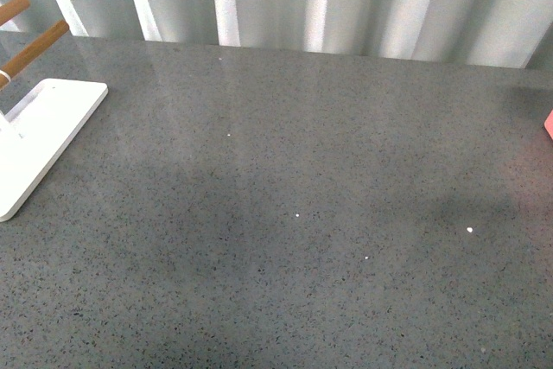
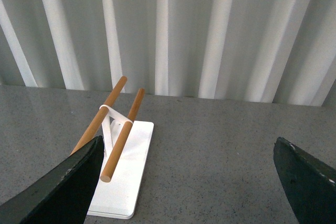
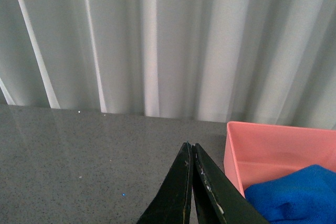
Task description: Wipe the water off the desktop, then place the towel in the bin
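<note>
The grey speckled desktop (image 1: 285, 213) fills the front view; neither arm shows there. In the right wrist view the blue fluffy towel (image 3: 296, 195) lies inside the pink bin (image 3: 273, 145). My right gripper (image 3: 190, 148) is shut and empty, its tips over the desktop (image 3: 79, 171) just beside the bin's near wall. In the left wrist view my left gripper (image 2: 189, 153) is open wide and empty above the desktop (image 2: 210, 161). A corner of the bin (image 1: 549, 125) shows at the front view's right edge.
A white flat board with wooden rods (image 1: 39, 131) stands at the desktop's far left; it also shows in the left wrist view (image 2: 123, 166), close to one finger. Pale pleated curtains (image 1: 302, 2) hang behind the desktop's far edge.
</note>
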